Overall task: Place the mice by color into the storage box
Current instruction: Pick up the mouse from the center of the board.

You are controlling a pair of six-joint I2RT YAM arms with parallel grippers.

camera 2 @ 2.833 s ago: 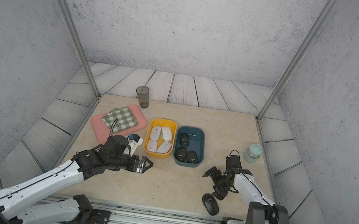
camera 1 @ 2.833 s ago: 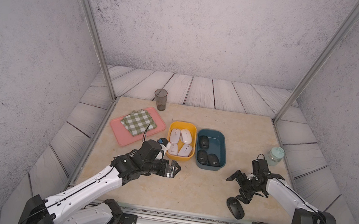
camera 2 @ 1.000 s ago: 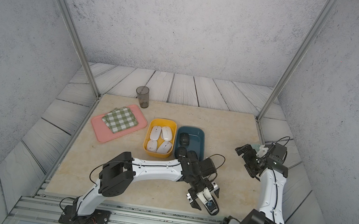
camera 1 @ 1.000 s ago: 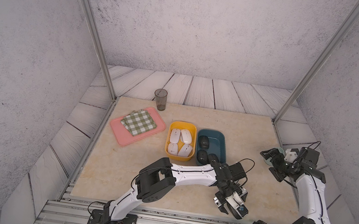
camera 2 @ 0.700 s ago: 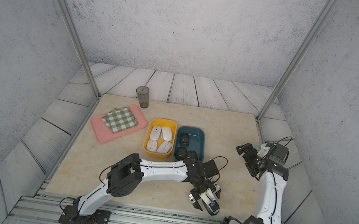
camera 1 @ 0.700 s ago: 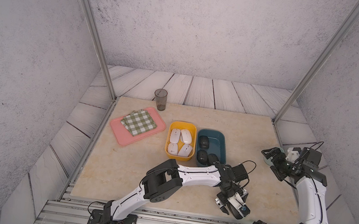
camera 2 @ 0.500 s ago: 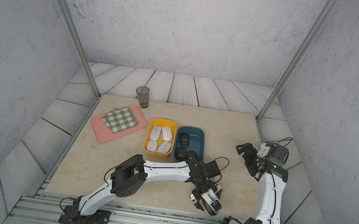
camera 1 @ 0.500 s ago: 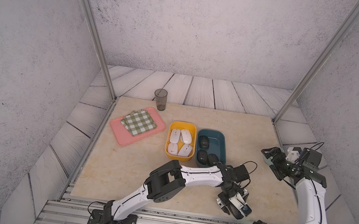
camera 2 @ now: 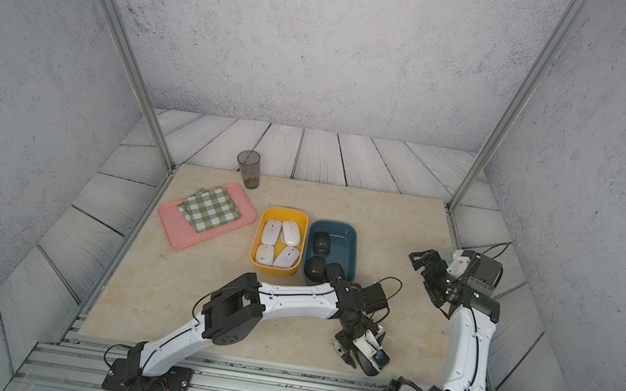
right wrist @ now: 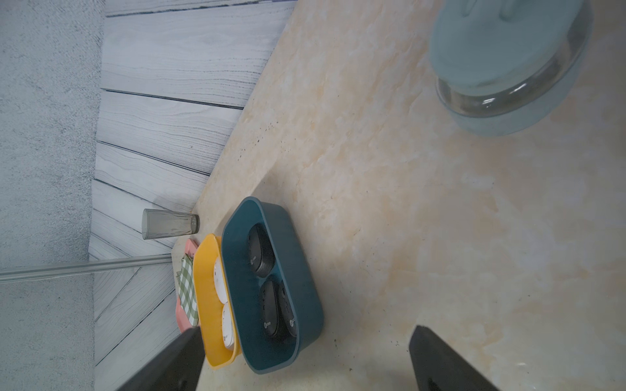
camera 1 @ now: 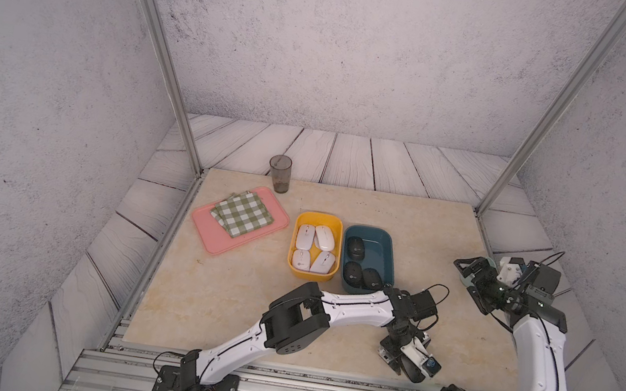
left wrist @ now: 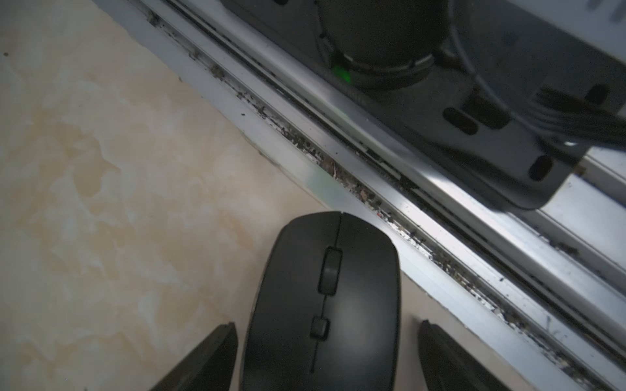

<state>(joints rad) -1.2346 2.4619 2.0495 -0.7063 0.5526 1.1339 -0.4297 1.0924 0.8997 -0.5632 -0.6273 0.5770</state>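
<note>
One black mouse [left wrist: 325, 304] lies on the marble table next to the front rail. My left gripper [left wrist: 327, 325] straddles it, open, with a gap on each side between its fingers [left wrist: 216, 352] and the mouse. In both top views the left gripper [camera 1: 409, 368] reaches far right over that mouse [camera 2: 365, 365]. The yellow box [camera 1: 320, 216] holds several white mice [camera 1: 305, 236]. The blue box [camera 1: 369, 230] holds three black mice [camera 1: 356, 248]. My right gripper [camera 1: 468, 285] hangs open and empty above the table's right edge, also seen in the right wrist view [right wrist: 306, 329].
A teal-lidded glass jar [right wrist: 508, 57] stands on the table beneath the right gripper. A pink tray [camera 1: 213, 232] with a green-checked cloth [camera 1: 242, 214] lies at the back left, a grey tumbler [camera 1: 279, 173] behind it. The metal rail [left wrist: 440, 210] borders the table's front edge.
The left gripper has moved far to the right and down toward the front edge and settled around the black mouse, its jaws narrowing slightly. The right arm has risen and moved away from the mouse toward the jar.
</note>
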